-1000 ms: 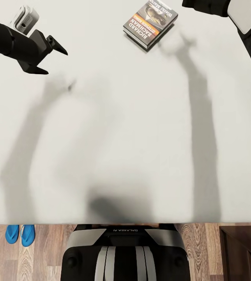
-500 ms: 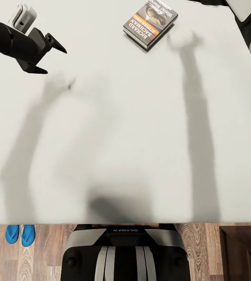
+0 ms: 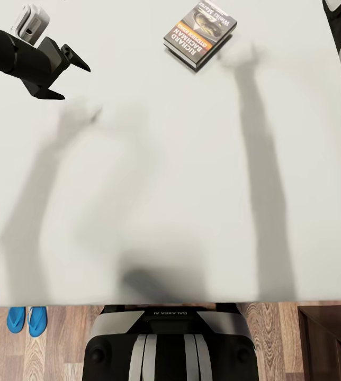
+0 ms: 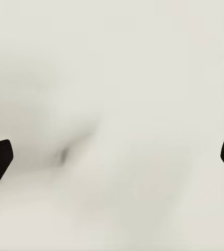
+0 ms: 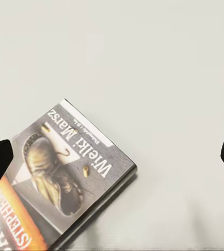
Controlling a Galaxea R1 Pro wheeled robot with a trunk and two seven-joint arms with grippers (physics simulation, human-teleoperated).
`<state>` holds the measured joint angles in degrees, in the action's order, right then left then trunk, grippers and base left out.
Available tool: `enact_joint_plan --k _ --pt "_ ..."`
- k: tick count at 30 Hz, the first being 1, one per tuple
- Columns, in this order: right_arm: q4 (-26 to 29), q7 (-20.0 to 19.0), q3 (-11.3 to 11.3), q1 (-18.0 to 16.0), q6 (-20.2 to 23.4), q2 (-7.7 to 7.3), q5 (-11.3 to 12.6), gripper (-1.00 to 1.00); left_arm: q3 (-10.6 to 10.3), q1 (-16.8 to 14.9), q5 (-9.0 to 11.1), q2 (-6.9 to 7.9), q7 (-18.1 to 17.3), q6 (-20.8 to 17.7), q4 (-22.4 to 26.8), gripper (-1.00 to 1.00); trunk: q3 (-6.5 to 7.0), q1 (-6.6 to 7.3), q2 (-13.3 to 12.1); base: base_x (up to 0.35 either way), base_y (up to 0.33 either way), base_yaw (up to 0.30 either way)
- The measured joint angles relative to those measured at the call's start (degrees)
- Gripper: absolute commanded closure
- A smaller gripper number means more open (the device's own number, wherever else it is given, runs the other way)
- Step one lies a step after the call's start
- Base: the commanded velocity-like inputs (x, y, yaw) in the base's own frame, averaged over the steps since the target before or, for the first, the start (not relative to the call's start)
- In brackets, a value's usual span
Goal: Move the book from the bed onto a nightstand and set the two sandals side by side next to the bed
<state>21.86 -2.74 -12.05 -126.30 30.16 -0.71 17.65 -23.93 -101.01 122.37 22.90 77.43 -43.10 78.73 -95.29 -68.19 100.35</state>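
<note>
We are holding our spread-open right gripper (image 5: 112,157) above the paperback book (image 5: 59,183), which is lying flat near the bed's (image 3: 170,211) far edge; our left gripper (image 3: 70,74) is hanging open, well apart.

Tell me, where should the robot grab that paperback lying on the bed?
Probably across its two long edges, coming straight down from above. The book lies flat, cover up, on the bed with bare mattress all around, so open fingers could straddle its narrower width; flat as it lies, they may have to press into the mattress.
</note>
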Motion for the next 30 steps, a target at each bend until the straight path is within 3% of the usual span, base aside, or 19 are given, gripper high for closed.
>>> enact_joint_plan --k 9,17,24,27,30 --pt "0.1 -0.03 -0.22 0.5 2.16 0.48 0.38 -1.0 -0.01 0.01 -0.03 0.0 0.04 0.0 0.0 -1.0 0.7 0.0 0.0 0.0 0.0 -0.066" --pt "-0.21 0.4 0.95 1.96 1.93 4.92 0.8 -1.0 -0.34 0.02 -0.15 -0.03 0.04 0.0 -0.13 -1.0 1.1 0.0 0.0 0.0 0.0 -0.029" --pt "-3.65 2.1 6.71 5.93 1.02 8.85 6.4 -1.0 -0.35 0.23 -0.21 -0.01 0.12 0.0 -0.01 -1.0 1.17 -0.01 0.0 0.0 0.0 -0.005" --pt "-4.71 2.53 8.06 7.24 -0.73 10.24 7.51 -1.0 -0.38 0.29 -0.24 -0.01 0.13 -0.03 0.01 -1.0 1.18 0.0 0.0 0.0 0.0 -0.002" --pt "-5.29 2.75 8.43 7.93 -2.32 10.71 8.27 -1.0 -0.4 0.32 -0.29 -0.02 0.12 -0.12 0.01 -1.0 1.19 0.0 0.0 0.0 0.0 0.0"
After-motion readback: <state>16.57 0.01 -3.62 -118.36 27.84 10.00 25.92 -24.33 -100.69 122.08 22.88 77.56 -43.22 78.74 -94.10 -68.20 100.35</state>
